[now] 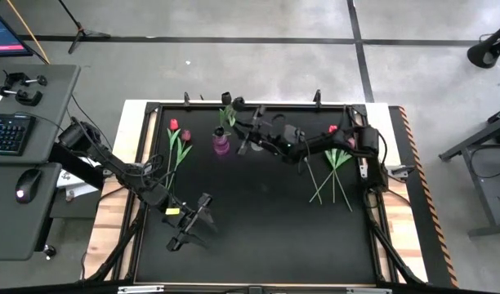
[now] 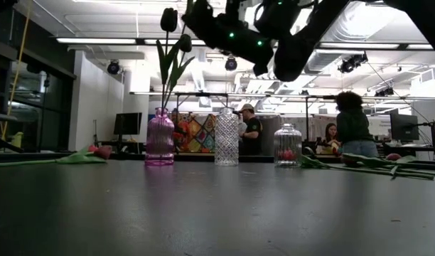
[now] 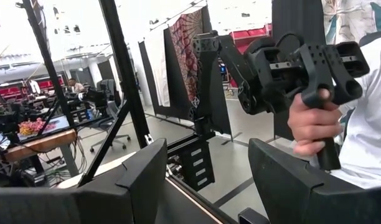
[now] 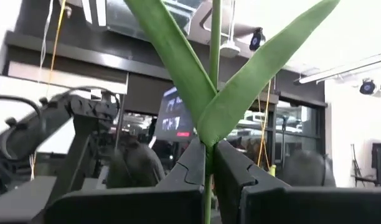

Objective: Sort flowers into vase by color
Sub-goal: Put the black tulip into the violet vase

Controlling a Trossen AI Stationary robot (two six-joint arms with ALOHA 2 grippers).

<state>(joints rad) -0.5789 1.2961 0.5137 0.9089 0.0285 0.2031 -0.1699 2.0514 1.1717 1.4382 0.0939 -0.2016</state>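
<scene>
My right gripper [image 1: 238, 122] reaches over the far left of the table, above the pink vase [image 1: 221, 145], and is shut on a tulip with a dark maroon head [image 2: 169, 18]. The tulip's leaves [image 2: 172, 60] spread above the pink vase [image 2: 159, 139], and its stem runs down to the vase's mouth. Red and pink tulips [image 1: 178, 143] lie on the table left of that vase. More tulips [image 1: 335, 170] lie on the right. My left gripper [image 1: 194, 222] waits open near the table's near left. My right gripper [image 4: 209, 152] pinches the tulip's thin green stem [image 4: 208, 163] between its two fingers [image 4: 184, 171], right under the point where the two leaves [image 4: 240, 74] branch off. The fingers lie across the stem. The tulip stands about upright, lifted, with its lower stem reaching the pink vase.
Two clear glass vases stand in the far row beside the pink one: a tall one [image 2: 226, 137] and a rounder one [image 2: 287, 144] with a red tulip head showing through the glass from behind. The middle and near part of the black table [image 1: 266, 237] is bare. A person's hand [image 3: 312, 121] holds a handle beyond the table.
</scene>
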